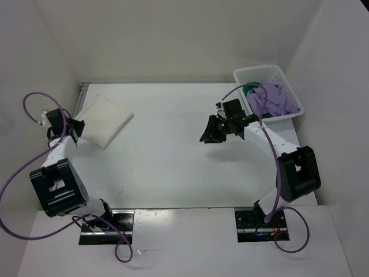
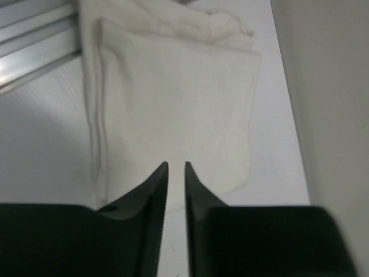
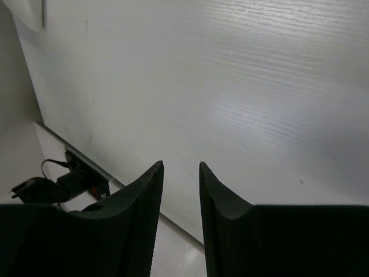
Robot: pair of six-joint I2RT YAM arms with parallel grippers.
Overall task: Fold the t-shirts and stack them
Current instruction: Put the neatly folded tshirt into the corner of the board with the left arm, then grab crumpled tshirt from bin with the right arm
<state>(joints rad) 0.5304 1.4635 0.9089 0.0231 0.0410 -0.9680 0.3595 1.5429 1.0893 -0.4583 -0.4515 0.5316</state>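
The white/cream t-shirt lies folded into a rectangle at the far left of the table. It takes up the middle of the left wrist view. My left gripper is at its near-left edge, well above the cloth, with its jaws almost together and nothing between them. The lavender t-shirt is bunched in the basket, with the green t-shirt showing beside and under it. My right gripper hovers over bare table left of the basket, slightly open and empty.
The white lattice basket stands at the far right corner. White walls enclose the table on three sides. A metal rail runs along the back edge behind the folded shirt.
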